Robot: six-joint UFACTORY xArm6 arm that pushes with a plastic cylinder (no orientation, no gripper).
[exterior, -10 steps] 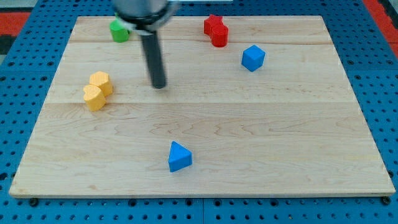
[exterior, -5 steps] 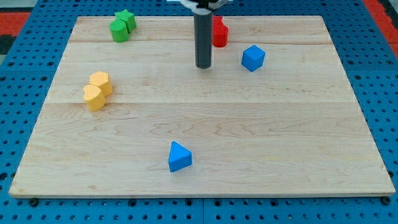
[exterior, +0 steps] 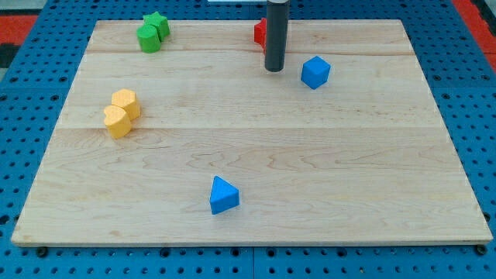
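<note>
Nearest the view's bottom, a blue triangular block (exterior: 223, 195) sits alone on the pale wooden board (exterior: 325, 178), a little left of the board's middle line and well apart from everything else. The board lies on a blue perforated table top (exterior: 23, 256) that shows around all its edges.

Further up, toward the view's left, two yellow blocks touch each other: a yellow heart-shaped block (exterior: 117, 122) and, just above and to its right, a yellow hexagonal block (exterior: 125, 102).

Higher still, right of centre, a blue cube (exterior: 315, 72) stands tilted so that one corner points down the board. Just to its left, apart from it with a narrow strip of wood between, the straight dark rod (exterior: 276, 35) comes down from the view's top edge, and my tip (exterior: 273, 70) rests on the board at about the cube's height. There is no claw on this arm, only the rod, so nothing is spread or pinched.

Behind the rod, partly hidden by it, are red blocks (exterior: 260, 32) whose shapes cannot be made out; my tip is just below them, and whether the rod touches them cannot be told.

Farthest away, near the board's top left corner, a green star-shaped block (exterior: 158, 22) touches a green rounded block (exterior: 147, 38) lying just below and to its left.
</note>
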